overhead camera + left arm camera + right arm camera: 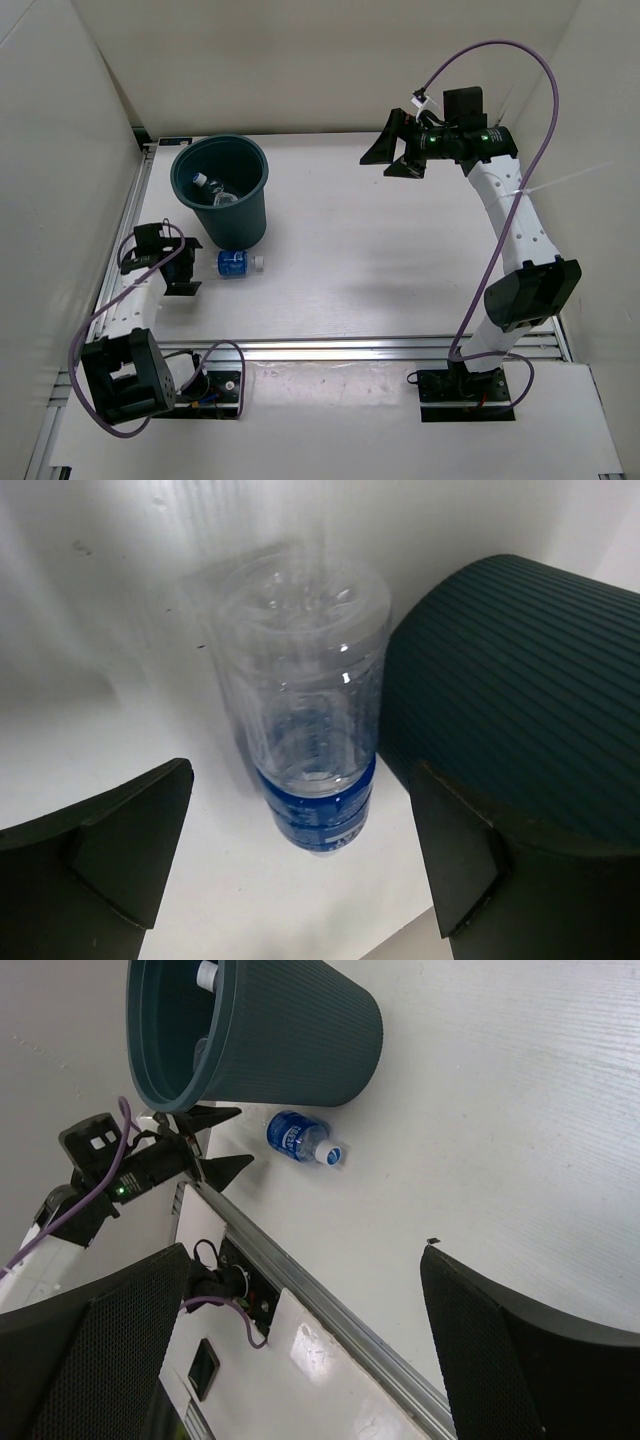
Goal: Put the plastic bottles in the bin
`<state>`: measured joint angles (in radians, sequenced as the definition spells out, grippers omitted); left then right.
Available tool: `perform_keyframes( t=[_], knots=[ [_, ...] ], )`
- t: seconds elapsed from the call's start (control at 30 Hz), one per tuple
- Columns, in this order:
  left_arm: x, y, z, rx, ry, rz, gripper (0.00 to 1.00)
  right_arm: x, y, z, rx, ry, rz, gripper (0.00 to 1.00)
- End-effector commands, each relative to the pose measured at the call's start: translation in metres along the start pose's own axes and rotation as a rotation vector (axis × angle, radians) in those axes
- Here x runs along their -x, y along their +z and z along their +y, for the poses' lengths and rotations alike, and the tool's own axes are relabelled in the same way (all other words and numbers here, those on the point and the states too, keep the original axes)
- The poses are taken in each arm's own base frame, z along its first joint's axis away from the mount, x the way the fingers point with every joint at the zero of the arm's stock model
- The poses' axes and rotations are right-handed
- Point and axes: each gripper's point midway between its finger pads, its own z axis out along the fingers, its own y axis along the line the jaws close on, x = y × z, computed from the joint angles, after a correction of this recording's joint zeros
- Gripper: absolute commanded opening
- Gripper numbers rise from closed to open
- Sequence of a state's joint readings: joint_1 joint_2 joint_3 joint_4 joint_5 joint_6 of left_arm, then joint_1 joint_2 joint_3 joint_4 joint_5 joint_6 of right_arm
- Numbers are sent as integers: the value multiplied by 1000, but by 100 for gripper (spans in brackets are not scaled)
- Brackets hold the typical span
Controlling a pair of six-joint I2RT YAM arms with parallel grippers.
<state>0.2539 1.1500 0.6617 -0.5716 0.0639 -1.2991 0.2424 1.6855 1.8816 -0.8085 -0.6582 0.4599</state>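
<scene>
A flat white tabletop (380,250) is walled on three sides by plain white panels (300,60). A silver metal rail (400,347) runs along its near edge. A tiny dark speck (432,1239), too small to identify, lies on it.

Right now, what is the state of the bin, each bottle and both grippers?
Bin: upright, bottles inside.
Bottles in the bin: at least two, lying inside.
Blue-labelled bottle: capped, on its side on the table beside the bin, not gripped.
Left gripper: open, empty, facing that bottle.
Right gripper: open, empty, far from the bin.
</scene>
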Motion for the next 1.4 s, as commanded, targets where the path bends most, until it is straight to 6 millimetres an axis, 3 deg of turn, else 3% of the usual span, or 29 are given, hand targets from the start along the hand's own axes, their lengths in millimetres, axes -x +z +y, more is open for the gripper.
perform_keyframes(
  t=[0.0,0.27,0.47,0.6,0.63,0.73,0.83,0.9,0.93,1.0,1.03,1.07,1.1,1.17,1.2,1.27,1.3,1.37],
  knots=[
    [10,-1,-22,-56,-14,-30,100,1,-9,12,30,-47,-21,100],
    [1,27,-22,4,-30,17,100,2,-9,10,22,-47,-25,100],
    [-11,42,-3,74,-95,78,100,1,-11,4,6,-46,-29,100],
    [-11,33,7,54,-101,82,85,-3,-9,-1,0,-33,-17,100],
    [-14,33,20,69,-117,97,75,-3,-9,-1,0,-33,-17,100],
    [-12,19,23,8,-137,96,62,-4,-6,-2,8,-17,-4,100],
    [-19,-2,23,-46,-75,125,54,-4,0,-2,22,-1,12,100],
    [-17,-26,2,-127,-29,115,46,3,0,1,29,-6,-2,100],
    [-13,-35,-2,-137,6,92,46,2,4,-1,35,11,11,100],
    [-3,-73,-14,-147,54,29,45,5,6,0,46,4,8,100],
    [10,-85,-15,-130,67,-47,45,7,7,1,55,12,11,100],
    [21,-117,-40,-195,95,-107,45,6,10,-2,52,19,17,100],
    [26,-134,-39,-188,137,-142,43,8,8,3,65,21,16,100],
    [44,-168,-57,-228,179,-252,43,9,12,-1,64,24,18,100],
    [54,-200,-82,-300,198,-312,43,8,12,1,73,23,23,100],
    [68,-229,-104,-358,233,-399,43,9,13,2,82,34,29,100],
    [75,-252,-126,-419,237,-440,43,9,16,-1,80,41,34,100],
    [83,-273,-159,-522,260,-484,45,11,17,1,93,43,35,100]
  ],
)
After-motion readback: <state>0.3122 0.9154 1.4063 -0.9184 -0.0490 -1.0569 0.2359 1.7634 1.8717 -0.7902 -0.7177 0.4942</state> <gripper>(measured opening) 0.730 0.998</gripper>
